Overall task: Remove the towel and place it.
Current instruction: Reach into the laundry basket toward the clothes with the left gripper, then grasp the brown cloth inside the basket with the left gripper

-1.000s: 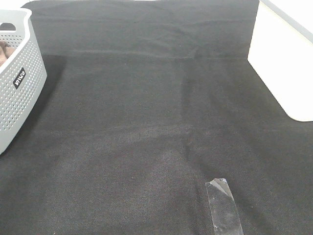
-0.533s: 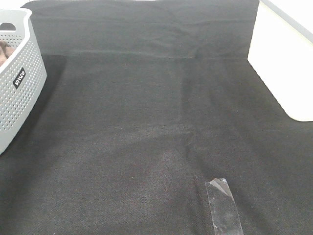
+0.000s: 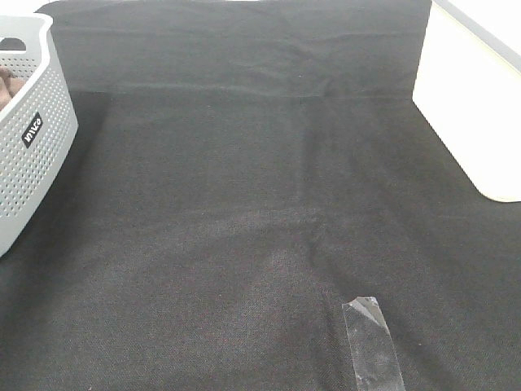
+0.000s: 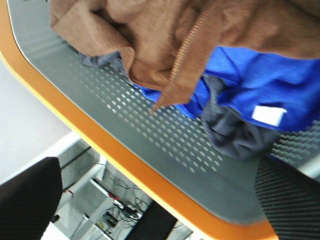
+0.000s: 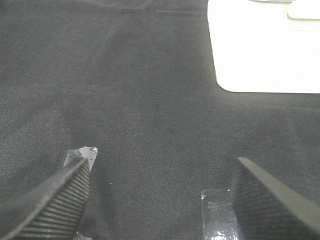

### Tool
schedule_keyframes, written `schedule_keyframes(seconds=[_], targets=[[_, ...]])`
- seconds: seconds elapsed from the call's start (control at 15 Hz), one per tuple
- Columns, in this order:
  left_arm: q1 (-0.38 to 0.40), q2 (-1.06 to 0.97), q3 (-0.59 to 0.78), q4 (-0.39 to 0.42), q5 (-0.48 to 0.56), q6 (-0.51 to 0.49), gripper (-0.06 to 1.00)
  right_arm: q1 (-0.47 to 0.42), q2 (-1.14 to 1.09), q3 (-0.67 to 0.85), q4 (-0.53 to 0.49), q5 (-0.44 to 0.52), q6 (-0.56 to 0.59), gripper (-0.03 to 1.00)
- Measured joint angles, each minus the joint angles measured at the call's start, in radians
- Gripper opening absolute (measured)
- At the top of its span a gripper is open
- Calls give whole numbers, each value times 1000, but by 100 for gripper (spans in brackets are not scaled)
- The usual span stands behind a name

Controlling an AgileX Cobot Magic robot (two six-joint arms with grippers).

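Observation:
The brown towel (image 4: 165, 35) lies crumpled inside the grey perforated basket (image 4: 150, 135), on top of a blue cloth (image 4: 255, 80) and a dark grey cloth (image 4: 235, 135). In the high view only a brown corner of the towel (image 3: 6, 83) shows over the rim of the basket (image 3: 32, 155) at the far left. My left gripper (image 4: 160, 200) is open, its two fingers wide apart over the basket's near wall, short of the towel. My right gripper (image 5: 160, 197) is open and empty, well above the black table cloth (image 5: 140, 90). Neither gripper shows in the high view.
The black table cloth (image 3: 244, 204) covers the table. A white slab (image 3: 480, 114) lies at the right edge and also shows in the right wrist view (image 5: 265, 45). A strip of clear tape (image 3: 370, 342) sticks to the cloth at the front. The basket's rim (image 4: 125, 160) looks orange.
The brown corner seen in the basket shifts slightly. Nothing else in the high view has moved.

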Motion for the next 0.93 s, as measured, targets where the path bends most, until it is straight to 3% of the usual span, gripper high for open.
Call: schedule_keyframes(seconds=[0.27, 0.47, 0.93], targets=[[116, 155, -79, -17, -48, 52, 99, 0, 0, 0, 0, 0, 0, 71], [205, 248, -128, -122, -80, 118, 99, 0, 0, 0, 0, 0, 0, 71], [217, 429, -134, -171, -103, 158, 99, 0, 0, 0, 0, 0, 0, 71]])
